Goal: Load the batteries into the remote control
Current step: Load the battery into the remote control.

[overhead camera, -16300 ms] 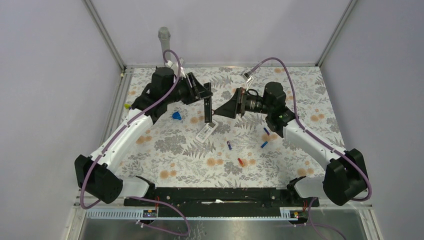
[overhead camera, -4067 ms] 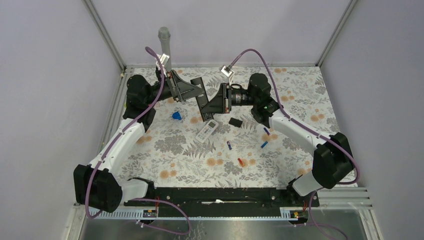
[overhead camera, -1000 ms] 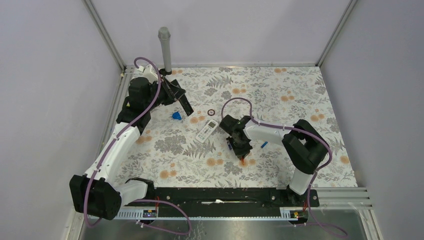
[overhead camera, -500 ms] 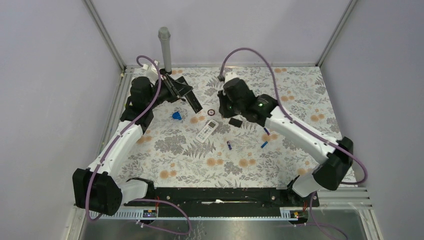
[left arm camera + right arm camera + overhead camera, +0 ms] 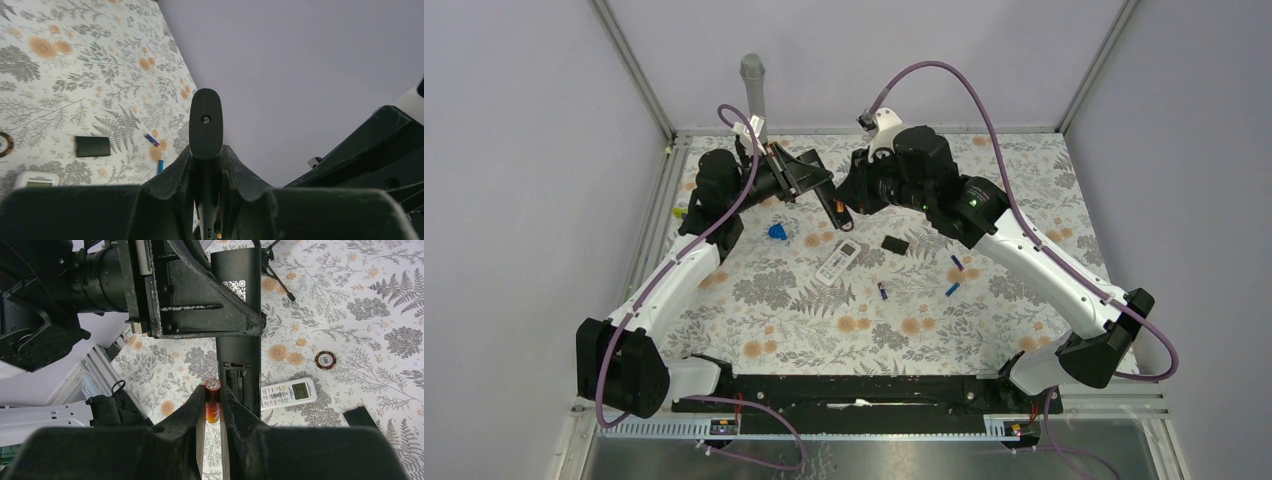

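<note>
At upper centre, left gripper clamps the remote aloft while right gripper pinches an orange battery at its open bay, unseated; blue batteries wait on the mat.

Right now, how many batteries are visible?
4. One orange-red battery in the right claw; three blue batteries on the mat, two beside the black cover, one near the white remote. Others may be hidden.

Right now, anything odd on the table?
Nothing damaged. A black cover lies loose beside the white remote, three blue batteries scattered nearby. Left gripper holds the black remote, right gripper an orange-red battery.
</note>
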